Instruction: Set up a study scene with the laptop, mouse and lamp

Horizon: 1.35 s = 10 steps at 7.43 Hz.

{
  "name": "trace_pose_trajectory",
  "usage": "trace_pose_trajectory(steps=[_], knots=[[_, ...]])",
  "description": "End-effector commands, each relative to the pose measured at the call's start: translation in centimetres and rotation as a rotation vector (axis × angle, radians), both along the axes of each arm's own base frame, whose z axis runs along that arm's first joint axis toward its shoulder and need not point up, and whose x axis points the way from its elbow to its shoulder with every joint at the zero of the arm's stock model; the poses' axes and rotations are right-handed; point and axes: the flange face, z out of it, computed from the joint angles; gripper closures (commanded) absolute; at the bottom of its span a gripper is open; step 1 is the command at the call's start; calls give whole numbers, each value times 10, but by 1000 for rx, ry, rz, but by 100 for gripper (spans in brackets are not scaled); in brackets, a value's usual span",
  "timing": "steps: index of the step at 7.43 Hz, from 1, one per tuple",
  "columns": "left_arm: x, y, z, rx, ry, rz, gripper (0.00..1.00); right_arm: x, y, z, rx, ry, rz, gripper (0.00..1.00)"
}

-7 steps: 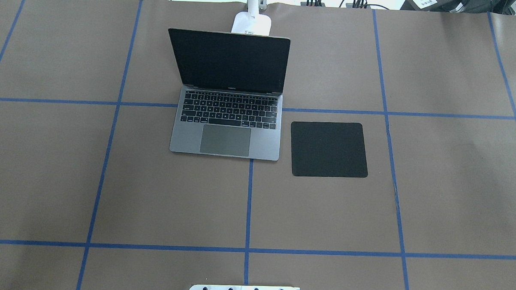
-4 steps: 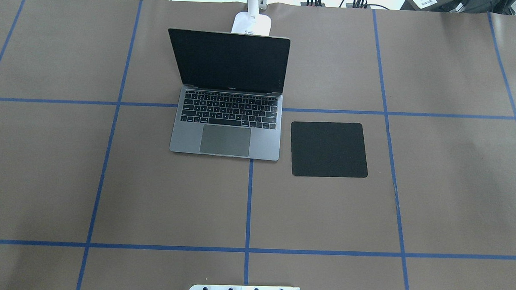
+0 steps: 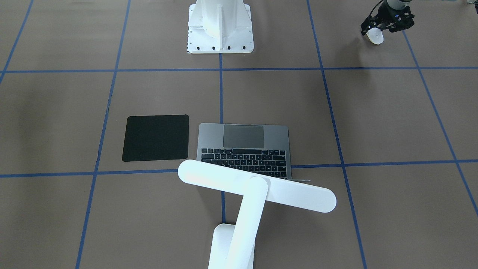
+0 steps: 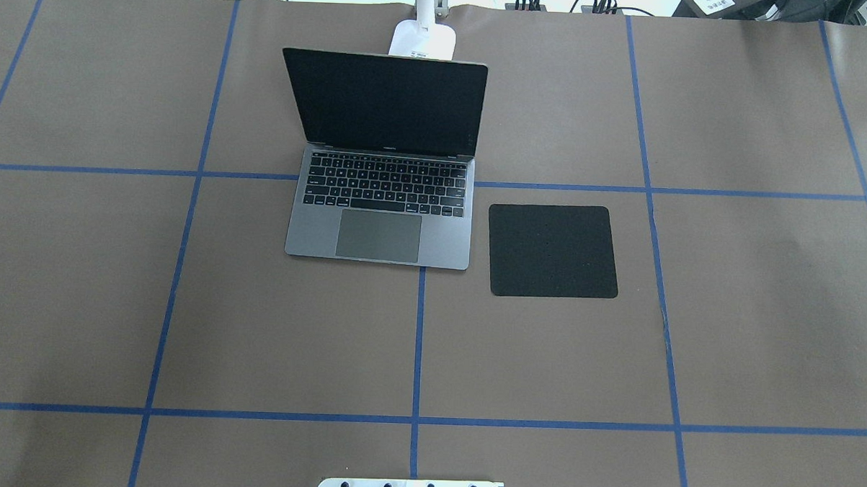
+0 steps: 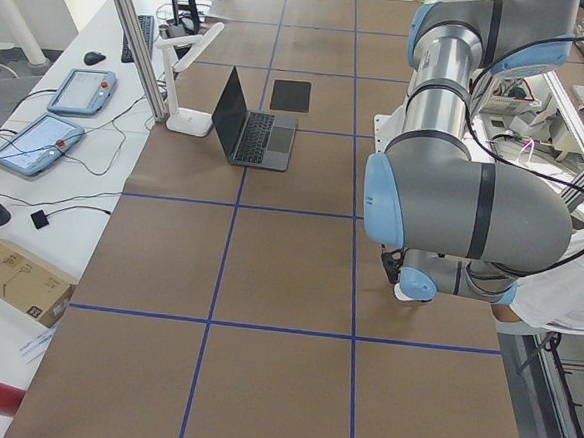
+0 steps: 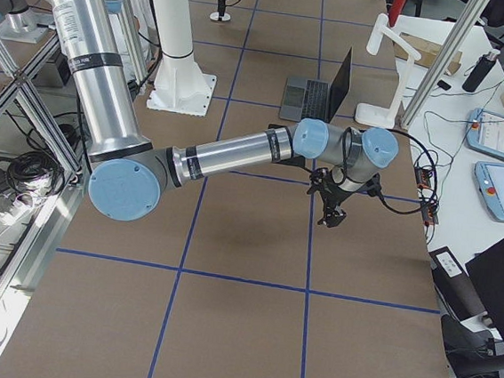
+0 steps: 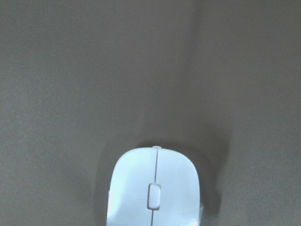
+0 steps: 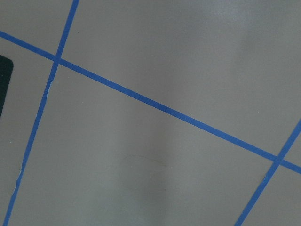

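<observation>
Front-facing view: left gripper is open over the mouse at far right; right gripper's state unclear.

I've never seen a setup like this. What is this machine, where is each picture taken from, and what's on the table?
It is a robot with two jointed arms on a white pedestal; each ends in a two-finger end effector. Four fixed cameras look from above, from across the table and from each end, and one small camera rides on each wrist. On the brown table sit an open laptop, a black mat beside it and a white lamp behind it. The left end effector is down at a white mouse, far from the laptop; whether it grips the mouse is unclear. The right end effector hangs over bare table, holding nothing that I can see.
</observation>
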Motion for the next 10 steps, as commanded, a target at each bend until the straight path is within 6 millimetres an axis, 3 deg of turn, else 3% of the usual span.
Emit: trace_pose_trajectory(steps=[1, 2, 3, 6, 9, 10], knots=[[-2, 0, 4, 0, -9, 3, 10, 0, 1, -2, 4, 0, 1, 1], [-3, 0, 7, 2, -13, 3, 11, 0, 1, -3, 6, -1, 0, 1], [-3, 0, 7, 2, -15, 3, 17, 0, 1, -3, 6, -1, 0, 1], [-3, 0, 5, -6, -4, 1, 62, 0, 1, -6, 14, 1, 0, 1], [-13, -7, -18, -41, 121, -19, 63, 1, 2, -8, 18, 2, 0, 1], [-8, -12, -35, -45, 164, -41, 63, 0, 2, -7, 17, 2, -1, 1]])
